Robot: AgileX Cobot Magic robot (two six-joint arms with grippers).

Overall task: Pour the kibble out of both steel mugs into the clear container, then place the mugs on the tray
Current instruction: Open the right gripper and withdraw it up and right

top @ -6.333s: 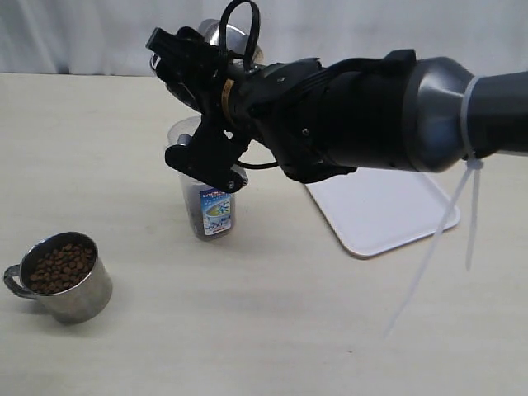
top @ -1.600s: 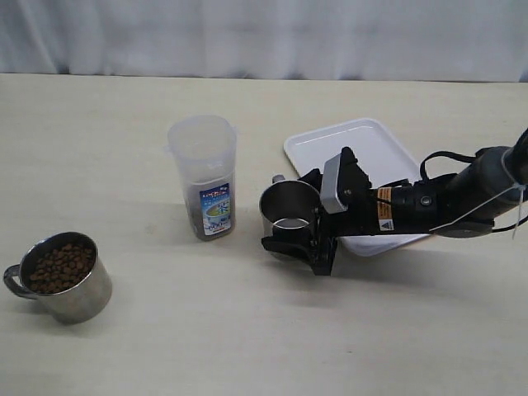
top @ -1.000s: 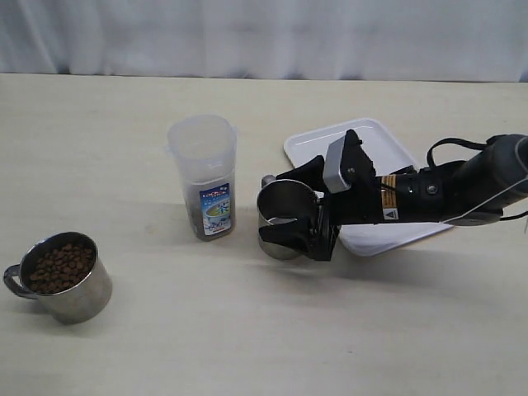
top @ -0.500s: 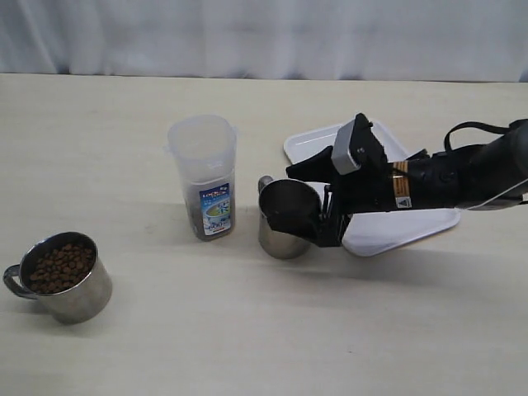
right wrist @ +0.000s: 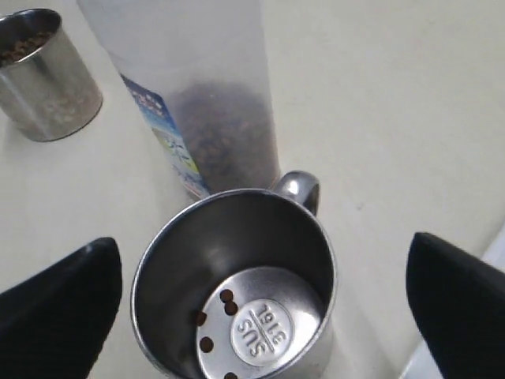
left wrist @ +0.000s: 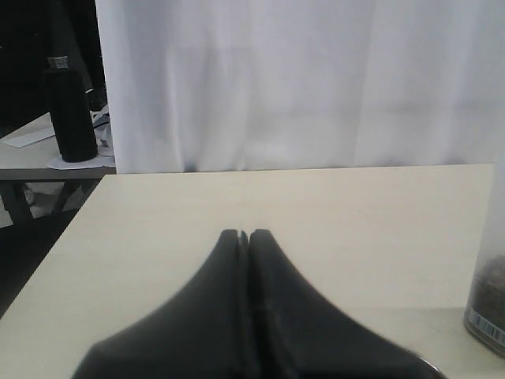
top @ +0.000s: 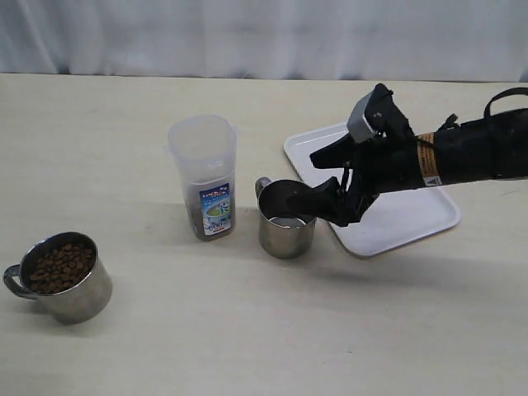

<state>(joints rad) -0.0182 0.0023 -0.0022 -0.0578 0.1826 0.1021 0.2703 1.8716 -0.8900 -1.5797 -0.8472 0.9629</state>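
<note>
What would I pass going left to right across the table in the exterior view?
steel mug full of kibble → clear container → nearly empty steel mug → tray

Two steel mugs: one full mug [top: 58, 276] heaped with kibble [top: 56, 266], one nearly empty mug [top: 286, 220] holding a few stray pellets. One clear container [top: 203, 176]. One white tray [top: 396, 223]. One black bottle [left wrist: 69, 110] in the background.
</note>
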